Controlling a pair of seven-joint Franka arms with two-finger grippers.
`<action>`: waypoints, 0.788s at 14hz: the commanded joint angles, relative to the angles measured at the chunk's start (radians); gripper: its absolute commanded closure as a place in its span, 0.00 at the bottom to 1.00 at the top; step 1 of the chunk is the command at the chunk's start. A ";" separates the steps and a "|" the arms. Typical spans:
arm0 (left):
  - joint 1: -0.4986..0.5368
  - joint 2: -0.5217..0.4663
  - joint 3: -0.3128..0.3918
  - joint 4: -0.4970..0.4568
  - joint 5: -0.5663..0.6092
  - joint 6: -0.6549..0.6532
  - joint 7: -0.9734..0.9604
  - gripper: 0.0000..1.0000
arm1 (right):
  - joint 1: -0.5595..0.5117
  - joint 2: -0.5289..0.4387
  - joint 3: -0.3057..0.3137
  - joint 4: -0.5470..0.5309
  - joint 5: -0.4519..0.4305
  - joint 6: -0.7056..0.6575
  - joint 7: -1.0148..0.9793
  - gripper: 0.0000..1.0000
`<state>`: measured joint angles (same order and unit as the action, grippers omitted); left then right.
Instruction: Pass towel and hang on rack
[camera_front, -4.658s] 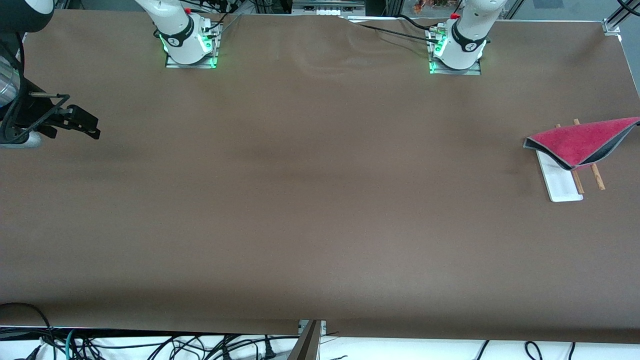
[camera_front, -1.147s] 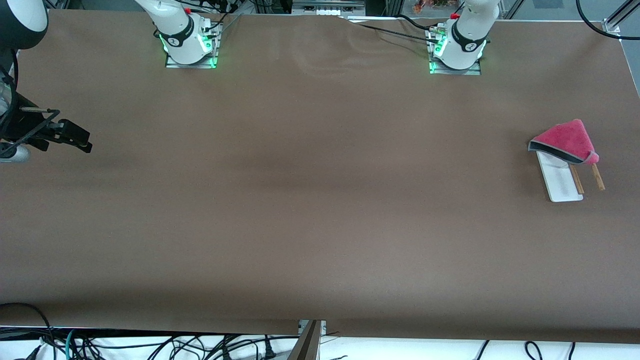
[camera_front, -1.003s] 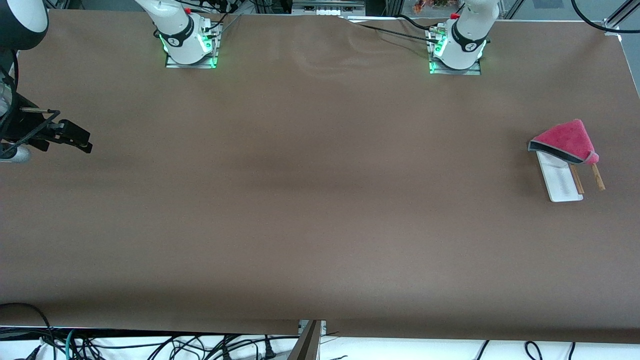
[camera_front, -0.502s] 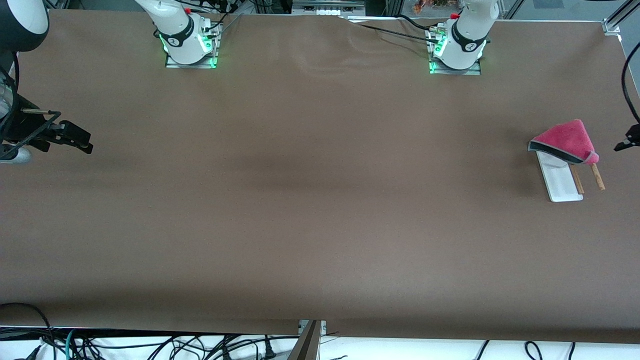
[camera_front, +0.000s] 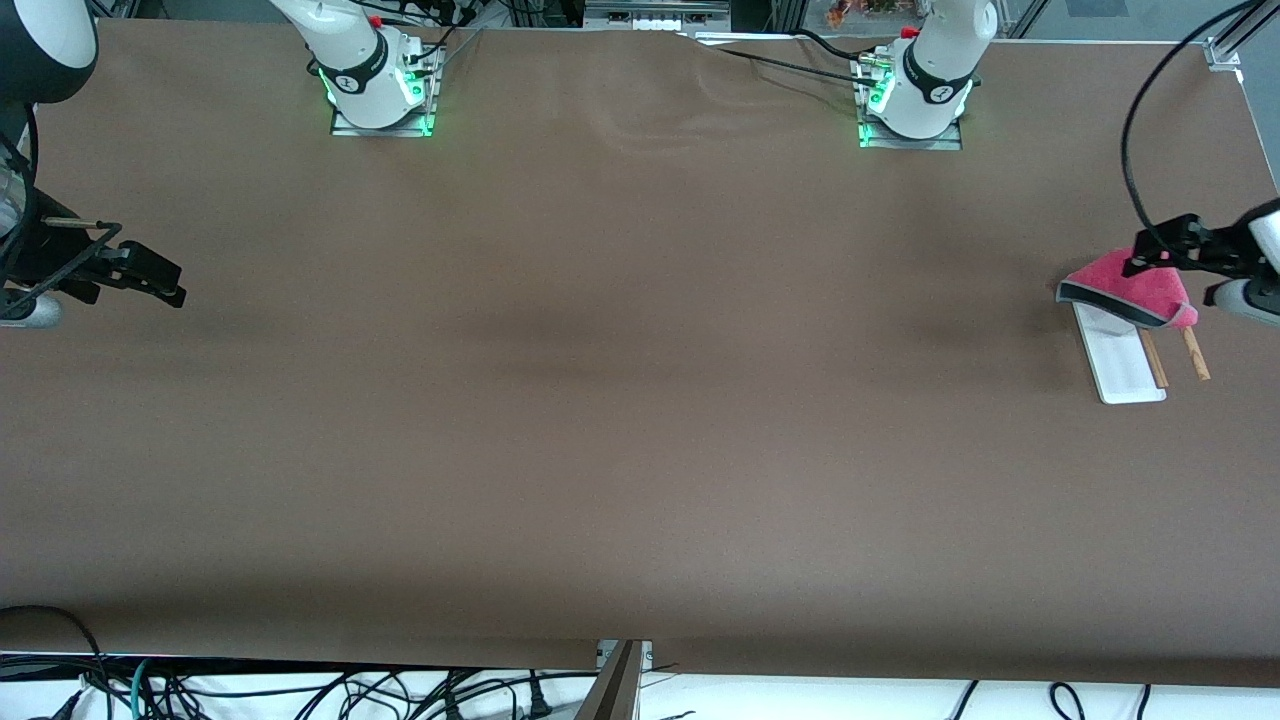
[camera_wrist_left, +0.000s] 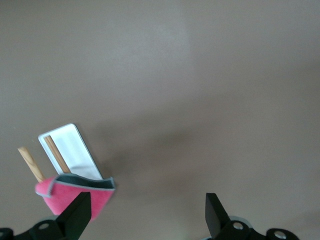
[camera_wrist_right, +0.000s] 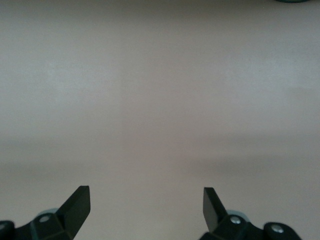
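Note:
The towel (camera_front: 1135, 285), pink-red with grey edging, lies bunched over the end of the rack farthest from the front camera, at the left arm's end of the table. The rack's white base (camera_front: 1122, 365) and its two wooden rods (camera_front: 1196, 356) stick out from under it. My left gripper (camera_front: 1148, 256) hangs open high over the towel, holding nothing. In the left wrist view the towel (camera_wrist_left: 75, 194) sits beside one finger (camera_wrist_left: 79, 214), with the base (camera_wrist_left: 72, 150) and rods (camera_wrist_left: 31, 163) past it. My right gripper (camera_front: 165, 282) waits open over the right arm's end of the table; the right wrist view shows only bare tabletop between its fingers (camera_wrist_right: 80, 205).
A brown cloth covers the table (camera_front: 620, 400). The two arm bases (camera_front: 380, 85) (camera_front: 915, 95) stand along the edge farthest from the front camera. Cables (camera_front: 300, 690) hang below the near edge.
The towel, stretched out earlier, was let go and has slumped onto the rack. In the last second the left gripper came back into the front view over the towel. The right arm has barely moved.

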<state>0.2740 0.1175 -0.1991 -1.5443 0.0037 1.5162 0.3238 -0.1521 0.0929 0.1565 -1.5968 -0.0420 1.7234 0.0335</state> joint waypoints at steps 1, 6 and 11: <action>-0.009 -0.090 0.013 -0.132 0.001 0.056 -0.096 0.00 | -0.003 0.007 0.003 0.020 -0.007 -0.005 -0.006 0.00; -0.009 -0.099 0.013 -0.143 -0.013 0.084 -0.147 0.00 | -0.003 0.007 0.003 0.020 -0.009 -0.005 -0.006 0.00; -0.009 -0.101 0.015 -0.145 -0.019 0.091 -0.167 0.00 | -0.003 0.007 0.003 0.020 -0.006 -0.005 -0.004 0.00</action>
<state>0.2685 0.0480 -0.1904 -1.6556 0.0000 1.5885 0.1795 -0.1521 0.0930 0.1565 -1.5966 -0.0420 1.7234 0.0334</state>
